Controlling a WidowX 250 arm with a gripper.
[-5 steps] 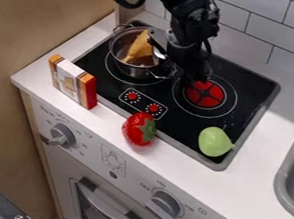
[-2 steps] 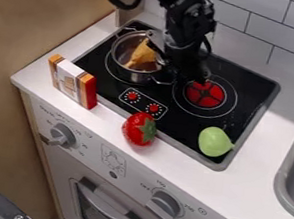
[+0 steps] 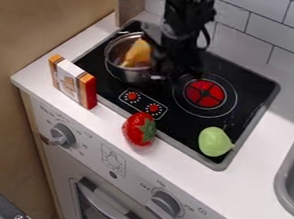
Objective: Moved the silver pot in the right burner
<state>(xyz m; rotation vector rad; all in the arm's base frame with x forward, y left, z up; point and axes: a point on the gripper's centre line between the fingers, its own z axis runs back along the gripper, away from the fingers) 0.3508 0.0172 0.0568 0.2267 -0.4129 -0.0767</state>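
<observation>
Well, the biggest thing is the white counter (image 3: 239, 175), with a brown wood wall (image 3: 45, 23) on the left and a white tile wall (image 3: 257, 24) behind. A flat black stove top (image 3: 185, 124) sits in the counter, and a gray sink (image 3: 286, 171) is at the right edge. The black robot arm (image 3: 188, 13) hangs down from the top. Its gripper (image 3: 175, 67) is right by the silver pot (image 3: 130, 74), on the pot's right side. I can't tell how wide open it is or if it has hold of the pot. The pot is over the left side of the stove top, not on the right burner (image 3: 204, 94), which is red in the middle. A striped box (image 3: 72, 83) stands on the counter at the left. A red strawberry (image 3: 138, 129) is by the stove's front edge. A green pear (image 3: 214, 142) is on the stove's front right corner. Something yellow (image 3: 138, 52) is in the pot.
</observation>
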